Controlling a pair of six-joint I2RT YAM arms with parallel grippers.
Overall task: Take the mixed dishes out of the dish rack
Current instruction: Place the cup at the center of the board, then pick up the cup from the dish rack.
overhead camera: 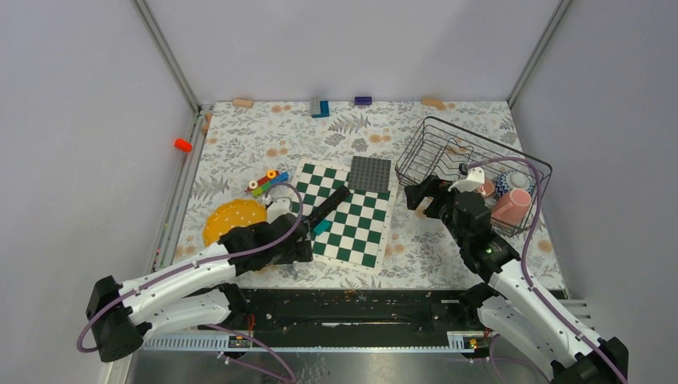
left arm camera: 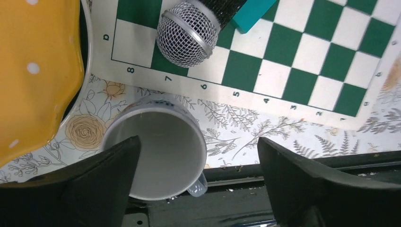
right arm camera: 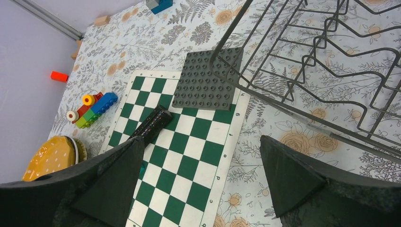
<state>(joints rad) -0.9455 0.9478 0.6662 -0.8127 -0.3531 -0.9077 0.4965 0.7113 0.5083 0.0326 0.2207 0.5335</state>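
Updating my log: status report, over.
Left pincer open at mug. Right pincer open, empty. Rack holds pink mug, patterned dish. Nothing blocking.

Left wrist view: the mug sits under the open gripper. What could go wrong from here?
The mug stands by the table's near edge, one finger of the left gripper over its rim; a sideways pull-out could tip it off.
The right gripper hangs open beside the dish rack; reaching for the pink mug might snag wire.

The top camera looks down from high at the near edge on the whole table (overhead camera: pixel 264 136). The left wrist camera hangs close over a mug (left arm camera: pixel 158 151) and chessboard (left arm camera: pixel 293 61) edge; the right, by the rack (right arm camera: pixel 331 61), views the same chessboard obliquely.
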